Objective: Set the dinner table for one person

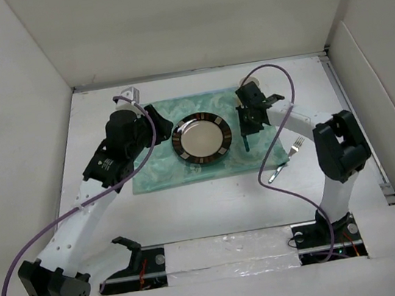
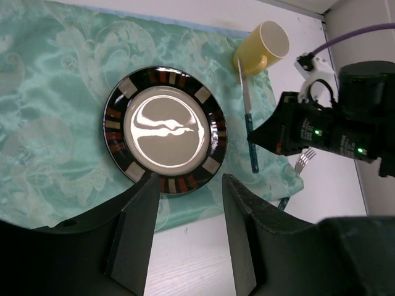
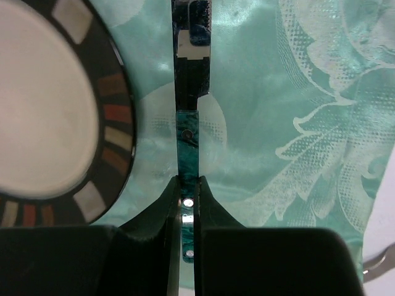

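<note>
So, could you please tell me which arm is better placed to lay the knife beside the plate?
Right. The right tool is shut on the knife, just right of the plate over the placemat. The left tool is open and holds nothing.

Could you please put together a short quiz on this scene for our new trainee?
1. Fill in: in the top view, the fork lies on the table, to the ___ of the plate.
2. What is the right gripper shut on? A) fork B) knife C) nothing
3. True or false: the left gripper is open and holds nothing.
Key: 1 right; 2 B; 3 true.
</note>
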Tool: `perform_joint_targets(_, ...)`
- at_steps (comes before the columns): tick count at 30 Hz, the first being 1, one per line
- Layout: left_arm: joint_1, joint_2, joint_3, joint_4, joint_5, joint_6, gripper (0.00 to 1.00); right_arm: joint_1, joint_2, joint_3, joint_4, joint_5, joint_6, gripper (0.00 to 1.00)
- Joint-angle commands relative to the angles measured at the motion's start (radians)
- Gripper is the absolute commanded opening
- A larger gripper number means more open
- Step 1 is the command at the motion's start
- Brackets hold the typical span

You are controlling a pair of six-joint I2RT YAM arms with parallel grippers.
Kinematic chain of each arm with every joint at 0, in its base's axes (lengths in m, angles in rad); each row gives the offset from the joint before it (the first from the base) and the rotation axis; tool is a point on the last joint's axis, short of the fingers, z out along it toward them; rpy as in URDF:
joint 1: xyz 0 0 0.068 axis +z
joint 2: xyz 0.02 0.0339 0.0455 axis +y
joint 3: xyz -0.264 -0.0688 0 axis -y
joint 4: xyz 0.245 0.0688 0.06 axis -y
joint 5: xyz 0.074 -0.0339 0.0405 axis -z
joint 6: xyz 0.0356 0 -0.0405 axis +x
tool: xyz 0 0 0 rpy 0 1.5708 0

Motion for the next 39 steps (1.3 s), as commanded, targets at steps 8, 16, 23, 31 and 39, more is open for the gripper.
perform_joint_targets(8, -0.001, -0.026, -0.033, 0.069, 0.081, 0.005, 0.41, -0.009, 0.093, 0.035, 0.045, 0.021, 0.013, 0.00)
perform_joint_targets(16, -0.079, 0.017, -0.013, 0.102, 0.090, 0.034, 0.41, 0.023, 0.058, 0.089, -0.030, 0.044, 0.042, 0.48)
perform_joint_targets(23, -0.104, 0.124, 0.004, 0.192, 0.209, 0.094, 0.35, 0.012, -0.175, 0.121, -0.142, 0.012, 0.036, 0.61)
perform_joint_targets(31, -0.547, 0.423, 0.146, 0.158, 0.061, 0.275, 0.32, -0.173, -0.479, 0.123, -0.139, -0.014, 0.097, 0.00)
perform_joint_targets(39, -0.661, 0.723, 0.297, 0.160, 0.042, 0.285, 0.49, -0.308, -0.636, 0.169, -0.146, -0.129, 0.151, 0.02)
